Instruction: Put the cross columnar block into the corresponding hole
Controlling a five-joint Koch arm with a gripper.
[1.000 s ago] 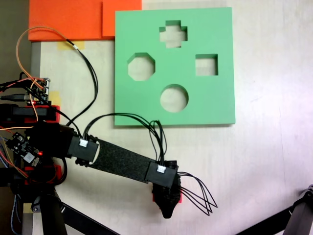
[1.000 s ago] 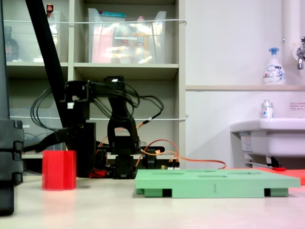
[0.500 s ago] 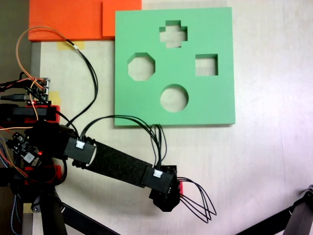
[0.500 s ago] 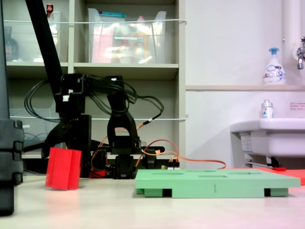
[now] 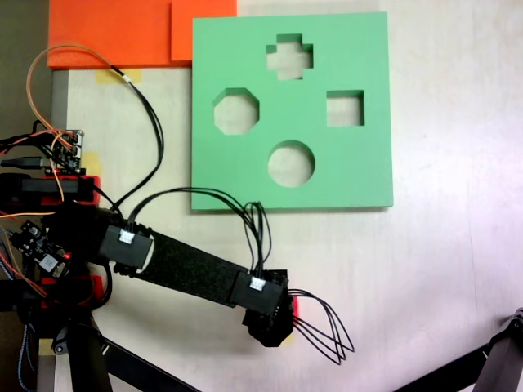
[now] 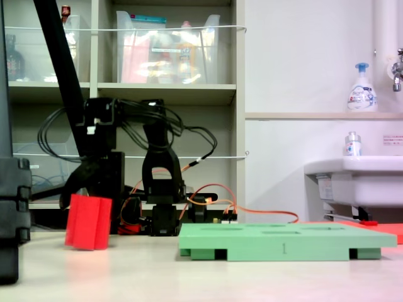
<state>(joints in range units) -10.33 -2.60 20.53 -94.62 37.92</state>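
No legible text anywhere; soap bottle (image 6: 362,88) label and wall notice too blurred.

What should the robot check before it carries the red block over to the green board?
1. Tool around the red block: most likely; the block sits under it, tilted.
2. Block off the table: not yet; one bottom corner looks raised, slightly.
3. Plus-shaped hole free: ok, nothing inside.
4. Green board lying flat: ok in both fixed views.
5. Path to the board free: ok; bare tabletop between.
6. Block's arms lined up with the hole: cannot tell; the arm covers it from above.
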